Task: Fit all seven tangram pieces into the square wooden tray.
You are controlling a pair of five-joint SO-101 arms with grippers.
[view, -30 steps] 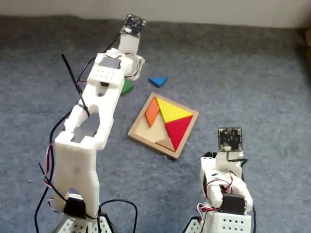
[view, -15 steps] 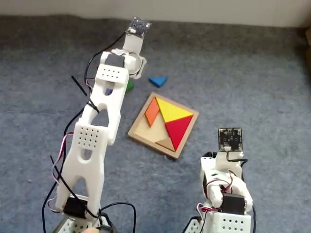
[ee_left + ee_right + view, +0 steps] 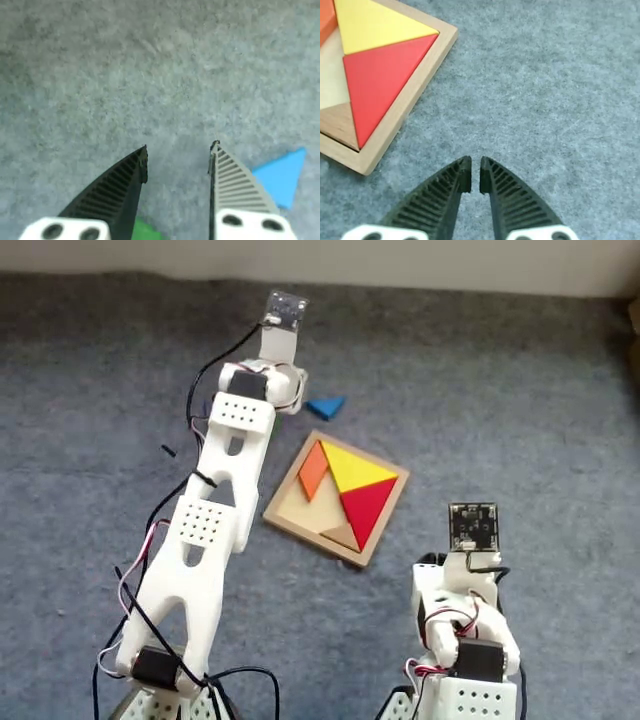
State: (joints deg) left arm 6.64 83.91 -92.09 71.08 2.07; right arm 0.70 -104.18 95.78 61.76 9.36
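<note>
- The grey carpet (image 3: 520,390) covers the whole floor, and a pale wall runs along the far edge.
- The square wooden tray (image 3: 310,543) lies flat on the carpet between the two arms. It is turned like a diamond, with one corner pointing to the far wall.
- Inside the tray the yellow triangle (image 3: 352,472) has its long side along the far-right rim. The red triangle (image 3: 367,508) has its long side along the near-right rim, and the two touch along one edge.
- The orange piece (image 3: 313,472) lies in the left part of the tray. Its long axis runs from the far corner towards the near side.
- A small brown piece (image 3: 345,536) sits at the near rim, touching the red one. The rest of the tray floor is bare wood.
- The blue triangle (image 3: 326,407) lies flat on the carpet just beyond the tray's far corner, close to the wrist of the left arm (image 3: 215,500).
- The left arm stretches far out along the left side of the tray and covers the carpet under it.
- The left gripper (image 3: 179,147) has its fingers about half open, with only carpet between them. The blue triangle is partly hidden behind the pale finger, and a green piece (image 3: 145,232) shows a little between the finger bases.
- The right arm (image 3: 465,630) is folded near its base, on the near-right side of the tray.
- The right gripper (image 3: 475,162) has its fingers pressed almost together, pinching nothing, over the carpet near the tray's rim.
</note>
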